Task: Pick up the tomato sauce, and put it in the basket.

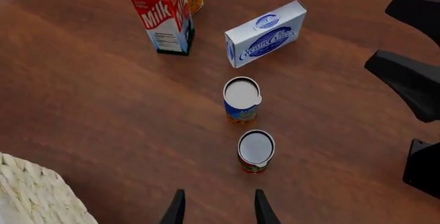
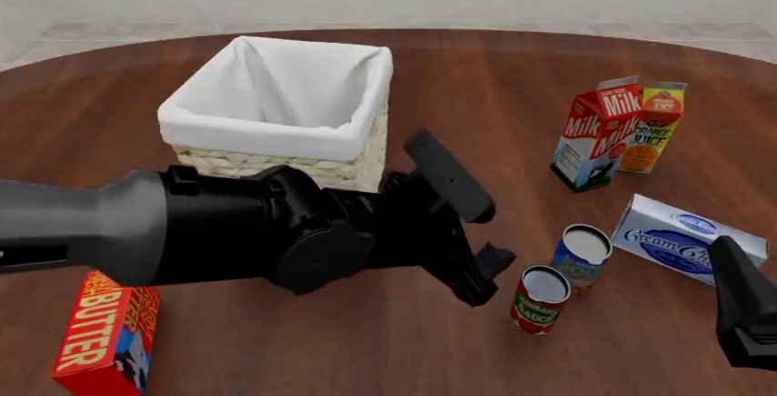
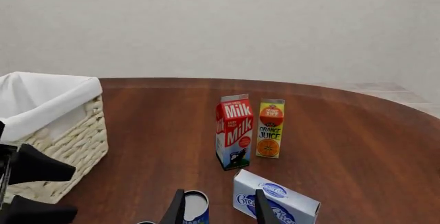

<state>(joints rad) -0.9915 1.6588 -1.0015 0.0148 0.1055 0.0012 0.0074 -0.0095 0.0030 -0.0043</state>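
Left gripper (image 1: 218,209) agape near tomato sauce (image 1: 256,151)

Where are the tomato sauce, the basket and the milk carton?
tomato sauce (image 2: 538,299), front view, on its label.
basket (image 2: 277,132), front view, on its cloth rim.
milk carton (image 2: 595,141), front view, on its red face.

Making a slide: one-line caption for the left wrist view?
Open left gripper hovering near the upright tomato sauce, blue-and-yellow can beyond.

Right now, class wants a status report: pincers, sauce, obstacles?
Left pincer open, near tomato sauce. Right pincer open, empty. Blue-and-yellow can just beyond sauce.
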